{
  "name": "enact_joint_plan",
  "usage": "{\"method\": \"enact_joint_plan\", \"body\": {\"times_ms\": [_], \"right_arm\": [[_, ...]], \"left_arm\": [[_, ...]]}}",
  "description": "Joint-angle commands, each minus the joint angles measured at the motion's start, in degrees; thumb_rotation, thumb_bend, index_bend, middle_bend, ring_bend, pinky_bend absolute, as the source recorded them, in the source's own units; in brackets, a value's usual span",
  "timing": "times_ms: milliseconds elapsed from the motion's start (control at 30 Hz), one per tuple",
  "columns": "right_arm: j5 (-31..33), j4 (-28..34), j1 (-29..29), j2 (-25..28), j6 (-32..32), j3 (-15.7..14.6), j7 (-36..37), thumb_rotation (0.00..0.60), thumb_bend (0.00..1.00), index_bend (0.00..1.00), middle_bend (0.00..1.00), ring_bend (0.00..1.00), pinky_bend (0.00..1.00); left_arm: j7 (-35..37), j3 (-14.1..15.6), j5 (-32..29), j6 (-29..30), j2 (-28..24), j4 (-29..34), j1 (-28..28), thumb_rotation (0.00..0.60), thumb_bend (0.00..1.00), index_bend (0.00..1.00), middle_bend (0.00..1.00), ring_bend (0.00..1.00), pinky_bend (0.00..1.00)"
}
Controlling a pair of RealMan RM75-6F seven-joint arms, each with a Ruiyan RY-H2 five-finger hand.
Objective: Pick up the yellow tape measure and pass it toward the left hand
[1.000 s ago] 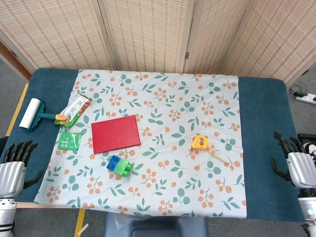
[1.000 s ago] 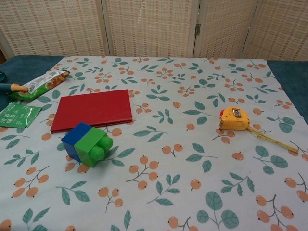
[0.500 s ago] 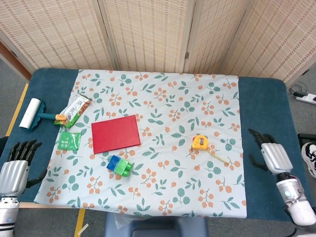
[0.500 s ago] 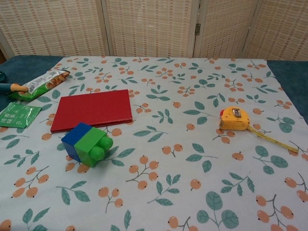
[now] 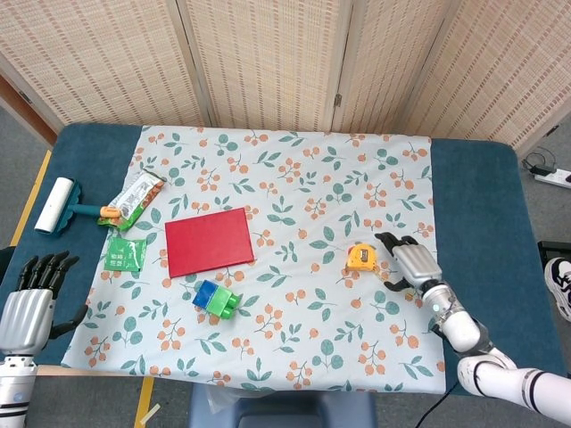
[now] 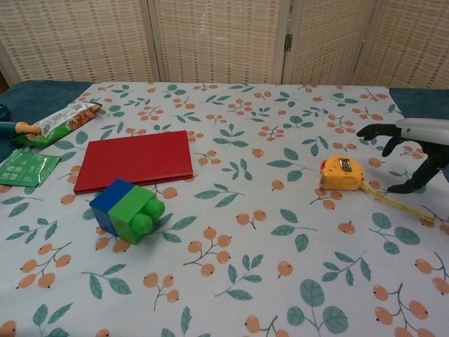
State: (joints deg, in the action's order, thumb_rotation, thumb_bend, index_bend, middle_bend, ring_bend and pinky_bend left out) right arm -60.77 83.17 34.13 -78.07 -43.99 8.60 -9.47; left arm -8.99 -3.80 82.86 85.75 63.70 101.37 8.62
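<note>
From the head view, the yellow tape measure [image 5: 360,257] lies on the floral cloth [image 5: 294,178] covering the blue table [image 5: 477,205], at about 3 o'clock from the cloth's middle. The right hand [image 5: 408,263] hovers just beside it at 3 o'clock, fingers spread, holding nothing. The left hand [image 5: 28,303] waits at the table's 8 o'clock corner, fingers apart and empty. A flat red rectangular book [image 5: 209,241] lies at 9 o'clock from the tape measure.

From the chest view, the tape measure [image 6: 342,173] rests with its blade drawn out toward 4 o'clock; the right hand [image 6: 410,151] is spread open just beside it.
</note>
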Motion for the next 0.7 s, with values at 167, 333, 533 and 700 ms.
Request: {"method": "enact_joint_plan", "body": {"times_ms": [167, 333, 533, 700], "right_arm": [[2.8, -5.94, 3.34, -4.57, 2.43, 0.92, -1.11, 0.6, 0.28, 0.05, 0.16, 0.25, 0.1], [3.48, -8.18, 4.94, -6.3, 3.43, 1.13, -1.14, 0.6, 0.28, 0.08, 0.18, 0.27, 0.11], [3.6, -10.43, 6.3, -8.05, 4.23, 0.87, -1.2, 0.6, 0.29, 0.11, 0.22, 0.28, 0.11], [3.83, -11.22, 6.89, -8.69, 4.36, 0.66, -1.37, 0.6, 0.34, 0.15, 0.24, 0.3, 0.11]], "left_arm": [[-0.19, -0.33, -0.23, -0.37, 0.22, -0.19, 0.12, 0.6, 0.33, 0.19, 0.13, 0.11, 0.02], [-0.04, -0.49, -0.62, -0.52, 0.24, -0.49, -0.03, 0.6, 0.33, 0.19, 0.13, 0.11, 0.02], [0.4, -0.53, -0.77, -0.35, 0.23, -1.06, -0.41, 0.6, 0.33, 0.19, 0.13, 0.11, 0.02], [0.69, -0.6, -0.84, -0.33, 0.22, -1.42, -0.57, 0.6, 0.33, 0.19, 0.13, 0.1, 0.02]]}}
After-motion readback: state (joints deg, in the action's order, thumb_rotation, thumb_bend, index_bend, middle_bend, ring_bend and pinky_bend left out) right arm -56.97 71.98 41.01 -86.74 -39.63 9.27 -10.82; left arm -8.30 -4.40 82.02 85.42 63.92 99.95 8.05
